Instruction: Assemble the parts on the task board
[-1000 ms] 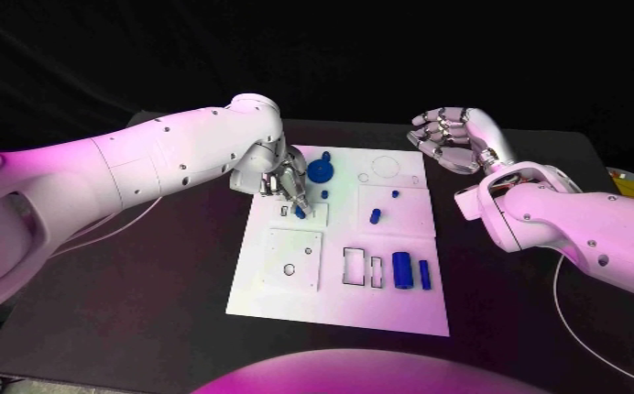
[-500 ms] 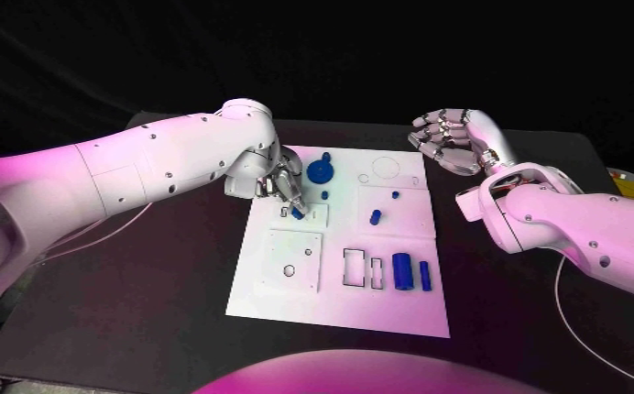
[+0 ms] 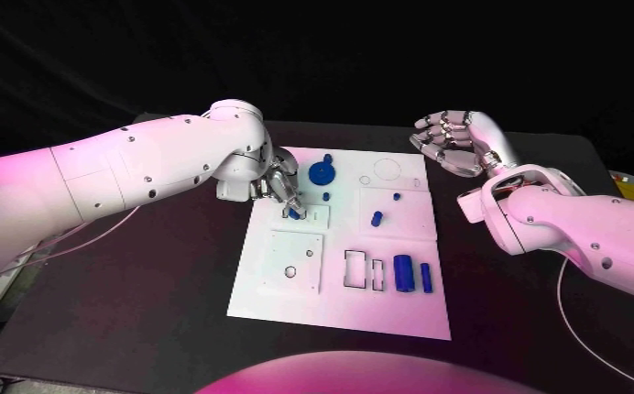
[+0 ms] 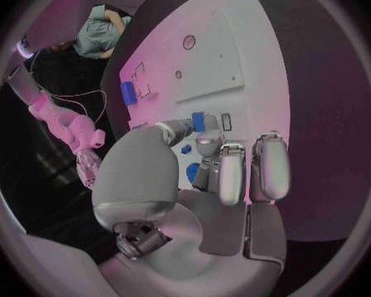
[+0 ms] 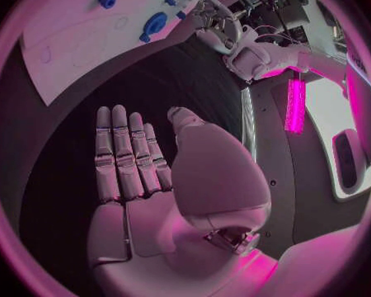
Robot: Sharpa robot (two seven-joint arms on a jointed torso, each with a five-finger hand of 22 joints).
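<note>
A small blue part (image 3: 295, 213) is pinched in the left hand (image 3: 280, 185) fingers over a board (image 3: 290, 295) slot; insertion step judged underway. Alignment and downward pressing are needed next. Right hand (image 3: 447, 140) fingers are spread, empty.

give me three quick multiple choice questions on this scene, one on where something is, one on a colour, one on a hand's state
1. Where is the left hand?
A. over the task board's far left part
B. off the table
C. at the board's near edge

2. What colour is the round part?
A. red
B. blue
C. green

3. How is the right hand?
A. gripping a part
B. pressing on the board
C. open, holding nothing

Answers: 1 A, its fingers reach down there. 2 B, it shows blue on white. 3 C, fingers apart beside the board.
</note>
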